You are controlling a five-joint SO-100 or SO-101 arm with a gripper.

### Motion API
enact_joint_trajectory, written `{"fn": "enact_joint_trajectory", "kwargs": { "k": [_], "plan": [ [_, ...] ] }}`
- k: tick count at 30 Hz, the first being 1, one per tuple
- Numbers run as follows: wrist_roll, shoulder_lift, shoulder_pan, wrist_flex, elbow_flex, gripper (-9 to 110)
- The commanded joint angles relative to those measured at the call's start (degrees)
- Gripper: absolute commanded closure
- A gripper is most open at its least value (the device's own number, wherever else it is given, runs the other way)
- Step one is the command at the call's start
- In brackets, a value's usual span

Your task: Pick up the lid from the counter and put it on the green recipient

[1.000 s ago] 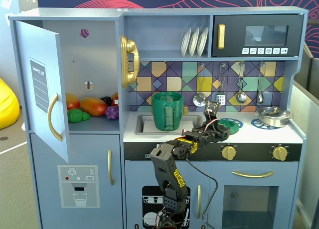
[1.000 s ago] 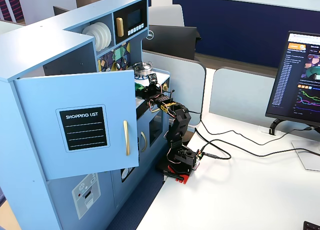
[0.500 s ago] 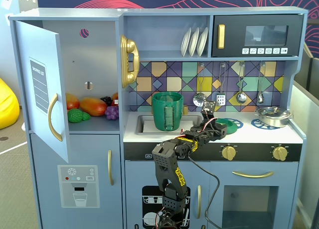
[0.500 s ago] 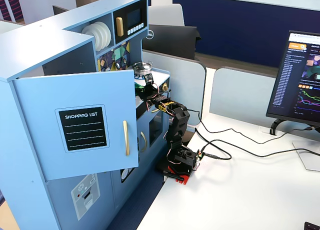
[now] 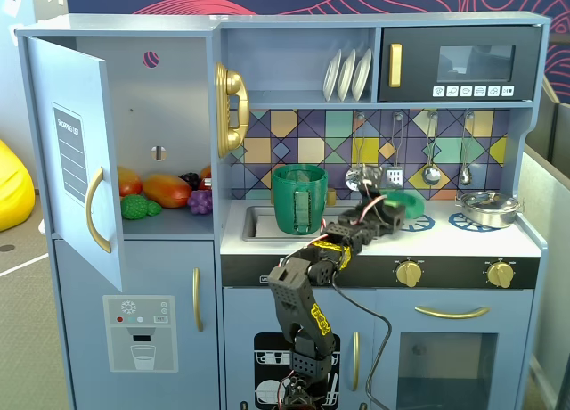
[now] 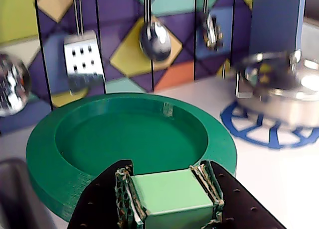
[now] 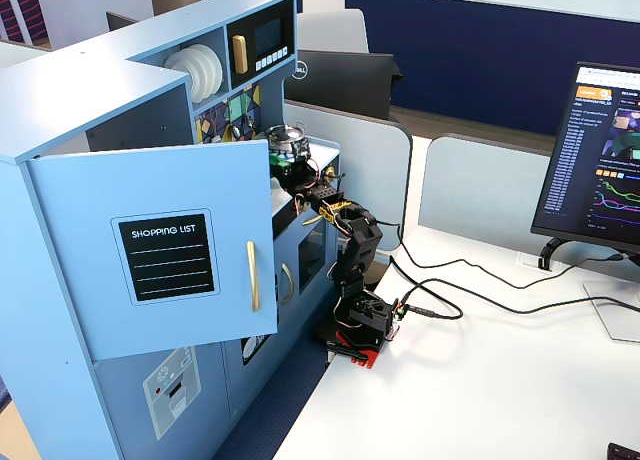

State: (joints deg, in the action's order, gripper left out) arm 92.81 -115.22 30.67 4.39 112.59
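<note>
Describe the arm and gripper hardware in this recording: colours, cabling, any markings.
The arm is built of black plastic links with yellow-and-black patterned stickers on the upper segments. It stands on a black base with a red front edge. Thin red and black wires loop along the links, and a black cable runs off across the white desk. In the wrist view, the gripper has black fingers lined with ridged, tape-like pads.

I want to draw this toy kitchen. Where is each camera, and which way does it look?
A fixed view: straight in front of the kitchen; whole arm, pincer lifting the lid beside the green pot.
Wrist view: rides the pincer, facing the backsplash; only its fingers, clamped on the lid's knob, show.
Another fixed view: high to the side, over the white desk; whole arm.
Shared: the silver pot, in all three.
</note>
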Motion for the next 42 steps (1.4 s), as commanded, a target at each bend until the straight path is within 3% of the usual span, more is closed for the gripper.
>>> {"fn": "enact_joint_trajectory", "kwargs": {
  "k": [1, 13, 25, 42],
  "plan": [
    [-0.88, -7.29, -2.11, -6.42, -9.76, 102],
    [-0.88, -9.4, -11.51, -22.15, -25.4, 102],
    [1.85, -7.29, -21.88, -26.89, -30.76, 102],
    [4.92, -3.96, -27.95, -27.77, -30.59, 102]
  ]
}}
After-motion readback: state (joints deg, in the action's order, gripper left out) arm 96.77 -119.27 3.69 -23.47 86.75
